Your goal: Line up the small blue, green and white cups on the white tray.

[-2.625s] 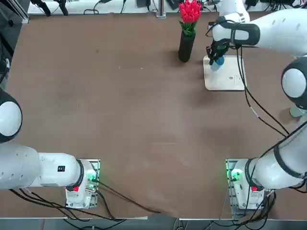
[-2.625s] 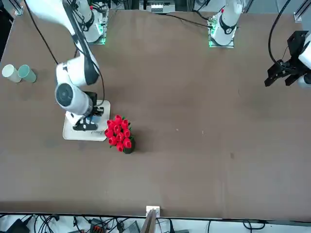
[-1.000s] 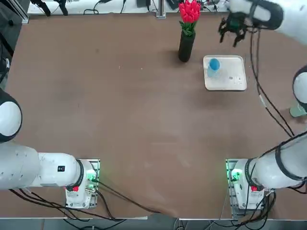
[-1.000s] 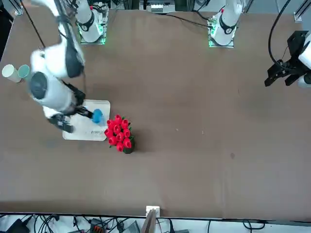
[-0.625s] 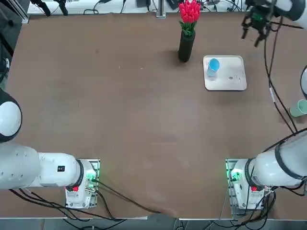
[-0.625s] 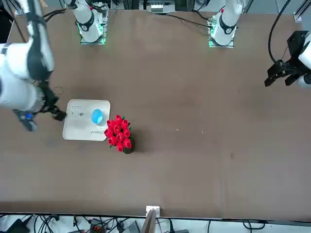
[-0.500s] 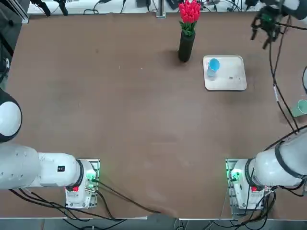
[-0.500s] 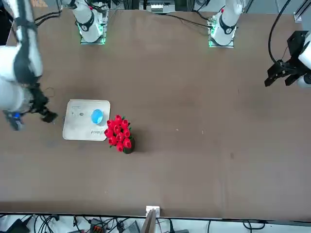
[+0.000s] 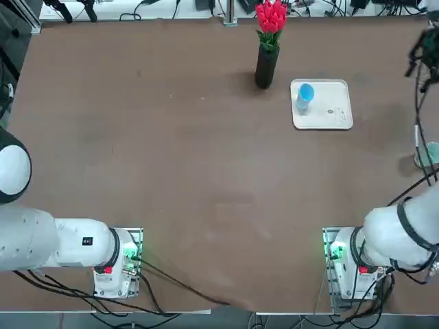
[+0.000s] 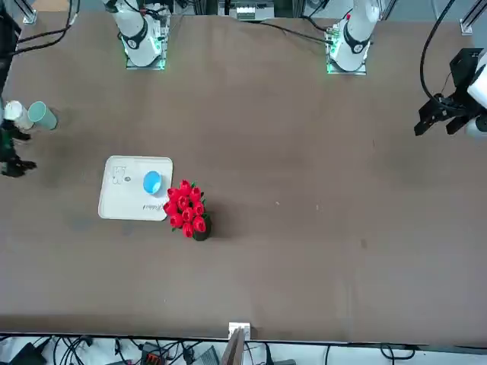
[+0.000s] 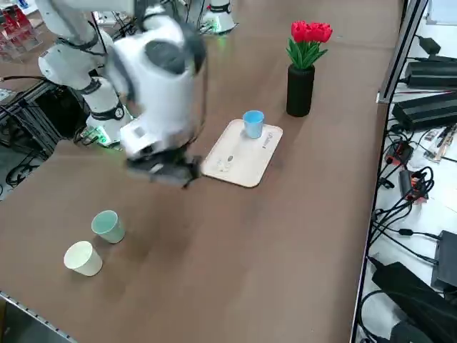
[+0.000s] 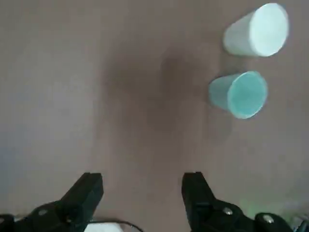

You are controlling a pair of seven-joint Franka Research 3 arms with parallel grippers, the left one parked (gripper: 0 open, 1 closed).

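The light blue cup (image 9: pixel 305 92) stands upright on the white tray (image 9: pixel 329 116), at the tray corner nearest the vase; it also shows in the front view (image 10: pixel 152 182) and the right side view (image 11: pixel 253 123). The green cup (image 11: pixel 108 226) and the white cup (image 11: pixel 83 258) stand side by side on the bare table near its right edge, well apart from the tray (image 11: pixel 235 161). My right gripper (image 12: pixel 142 193) hovers open and empty above the table between the tray and these two cups (image 12: pixel 239 94) (image 12: pixel 258 31). It sits at the picture's edge in the top view (image 9: pixel 425 51) and the front view (image 10: pixel 11 156).
A tall dark vase with red flowers (image 9: pixel 267 62) stands just left of the tray. Cables and power supplies lie beyond the far table edge (image 11: pixel 421 107). The right table edge runs close behind the white cup.
My right gripper let go of the blue cup on the tray, rose, and swung away to the robot's right, toward the green and white cups. The blue cup stays put.
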